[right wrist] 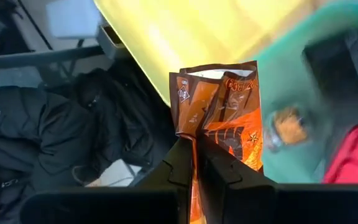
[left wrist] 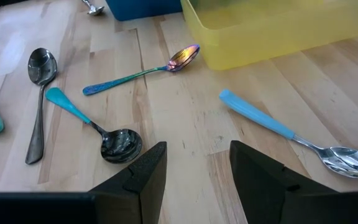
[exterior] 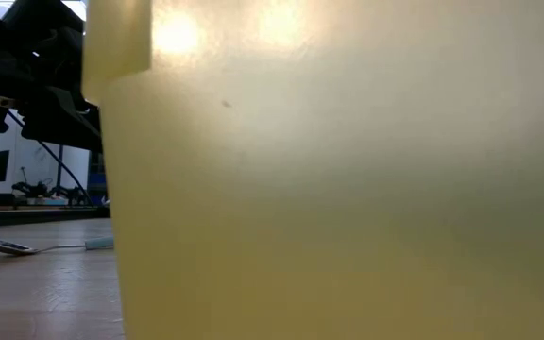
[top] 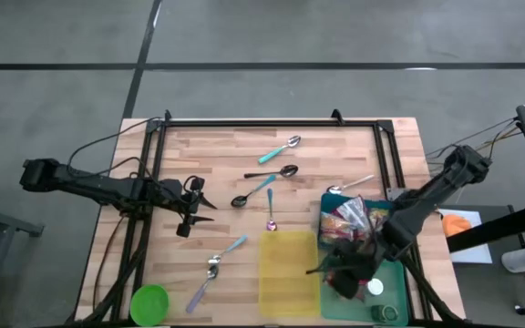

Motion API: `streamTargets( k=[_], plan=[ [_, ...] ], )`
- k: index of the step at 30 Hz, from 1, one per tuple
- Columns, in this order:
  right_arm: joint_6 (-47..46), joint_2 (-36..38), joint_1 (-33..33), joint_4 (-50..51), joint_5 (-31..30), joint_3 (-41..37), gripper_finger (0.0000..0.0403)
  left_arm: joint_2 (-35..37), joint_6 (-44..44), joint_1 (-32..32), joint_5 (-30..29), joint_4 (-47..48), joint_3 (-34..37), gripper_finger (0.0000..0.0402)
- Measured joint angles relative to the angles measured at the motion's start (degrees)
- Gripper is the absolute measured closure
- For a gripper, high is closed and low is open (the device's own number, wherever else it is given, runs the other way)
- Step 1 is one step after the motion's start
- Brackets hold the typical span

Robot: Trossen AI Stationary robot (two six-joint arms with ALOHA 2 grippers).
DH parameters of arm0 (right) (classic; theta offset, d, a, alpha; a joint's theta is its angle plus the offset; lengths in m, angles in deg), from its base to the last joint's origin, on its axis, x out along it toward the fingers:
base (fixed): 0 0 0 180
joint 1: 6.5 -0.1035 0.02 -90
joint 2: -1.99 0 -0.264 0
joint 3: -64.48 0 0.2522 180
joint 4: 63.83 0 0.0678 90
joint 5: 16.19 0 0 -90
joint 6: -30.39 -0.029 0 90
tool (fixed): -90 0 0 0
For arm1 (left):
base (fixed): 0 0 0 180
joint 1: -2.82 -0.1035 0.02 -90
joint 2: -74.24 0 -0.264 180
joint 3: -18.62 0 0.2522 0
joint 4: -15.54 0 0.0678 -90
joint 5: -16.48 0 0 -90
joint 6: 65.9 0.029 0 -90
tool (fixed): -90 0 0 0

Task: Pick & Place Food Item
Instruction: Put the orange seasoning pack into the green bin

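Orange snack packet (right wrist: 219, 112) pinched in right gripper (right wrist: 196, 163), long axis running straight out from the fingertips, over green tray (top: 399, 278) beside yellow bin (top: 289, 271). Left gripper (left wrist: 197, 171) half spread (holding nothing) above butcher-block table (top: 226, 155). Grey floor around.

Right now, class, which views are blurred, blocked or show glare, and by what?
Low view: the yellow container fills most of the frame, out of focus, with bright glare spots near its top. Right wrist view: the background is smeared, while the orange snack packet in the right gripper stays sharp. Left wrist view: crisp, with soft reflections on the spoons.
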Motion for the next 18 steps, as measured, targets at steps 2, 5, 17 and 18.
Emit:
streamTargets(
  k=[2,5,17,18],
  plan=[
    [-2.65,-1.44,-1.31,-0.27,0.52,0.00,0.0393,0.00,0.00,0.00,0.01,0.00,0.00,0.0228],
    [-5.54,-2.84,-3.08,-0.04,-0.07,0.00,0.0393,0.00,0.00,0.00,0.00,0.00,0.00,0.0228],
    [-7.85,-9.22,-4.39,0.09,-2.23,0.00,0.0393,0.00,0.00,0.00,0.02,0.00,0.00,0.0228],
    [-7.86,-9.65,-4.39,0.09,-1.68,0.00,0.0393,0.00,0.00,0.00,0.00,0.00,0.00,0.0228]
  ],
)
